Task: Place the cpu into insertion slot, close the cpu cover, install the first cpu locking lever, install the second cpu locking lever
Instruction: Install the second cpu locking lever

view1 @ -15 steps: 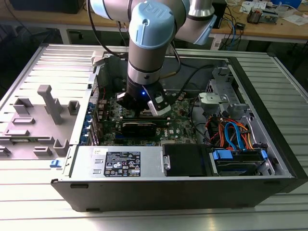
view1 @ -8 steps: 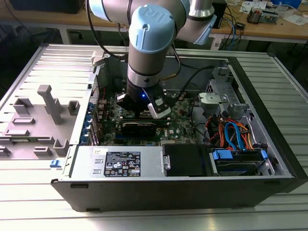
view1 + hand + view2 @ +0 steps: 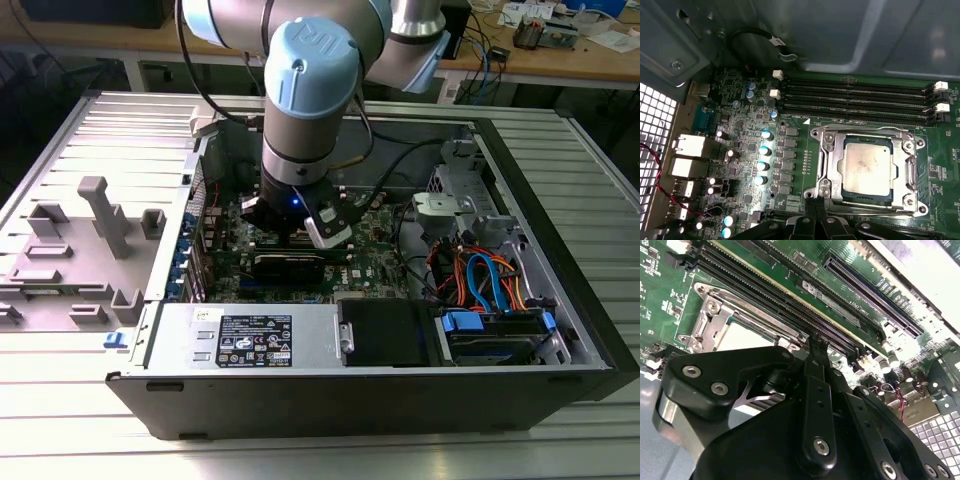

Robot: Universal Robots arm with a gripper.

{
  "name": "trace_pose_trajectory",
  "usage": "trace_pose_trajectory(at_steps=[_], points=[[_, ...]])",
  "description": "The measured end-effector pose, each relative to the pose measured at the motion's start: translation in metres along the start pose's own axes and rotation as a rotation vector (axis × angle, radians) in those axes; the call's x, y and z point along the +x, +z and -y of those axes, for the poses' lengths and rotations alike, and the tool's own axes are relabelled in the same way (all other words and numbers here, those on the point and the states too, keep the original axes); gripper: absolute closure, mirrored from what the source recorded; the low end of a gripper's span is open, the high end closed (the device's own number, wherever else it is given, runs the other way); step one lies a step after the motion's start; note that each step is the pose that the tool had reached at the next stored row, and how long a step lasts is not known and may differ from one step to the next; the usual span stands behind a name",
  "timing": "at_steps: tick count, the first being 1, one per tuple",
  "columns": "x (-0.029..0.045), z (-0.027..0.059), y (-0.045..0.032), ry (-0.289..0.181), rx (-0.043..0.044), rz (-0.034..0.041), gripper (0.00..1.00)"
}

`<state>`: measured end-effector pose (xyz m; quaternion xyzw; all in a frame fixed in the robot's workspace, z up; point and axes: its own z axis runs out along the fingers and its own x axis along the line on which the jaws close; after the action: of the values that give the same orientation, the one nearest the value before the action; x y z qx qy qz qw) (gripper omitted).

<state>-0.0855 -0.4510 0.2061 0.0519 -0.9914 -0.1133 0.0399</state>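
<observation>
Already the cpu sits under the closed cpu cover, just ahead of the gripper, whose fingertips are pressed together.

Print in view, none of it clear enough to read

A black label covered in small white print sits on the grey power supply box at the computer case's front edge, its lines too fine to make out. In both wrist views, tiny white markings dot the green circuit board beside the long black memory slots, equally illegible.
</observation>
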Motion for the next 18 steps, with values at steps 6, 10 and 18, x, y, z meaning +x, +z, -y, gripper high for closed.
trace_pose_trajectory(at_steps=[6, 10, 18], points=[[-0.0001, 0.0009, 0.0038, -0.001, -0.0128, 0.0013, 0.89], [0.0002, 0.0012, 0.0052, -0.002, -0.0263, 0.0025, 0.89], [0.0056, 0.0015, 0.0094, -0.003, -0.0305, 0.0028, 0.89]])
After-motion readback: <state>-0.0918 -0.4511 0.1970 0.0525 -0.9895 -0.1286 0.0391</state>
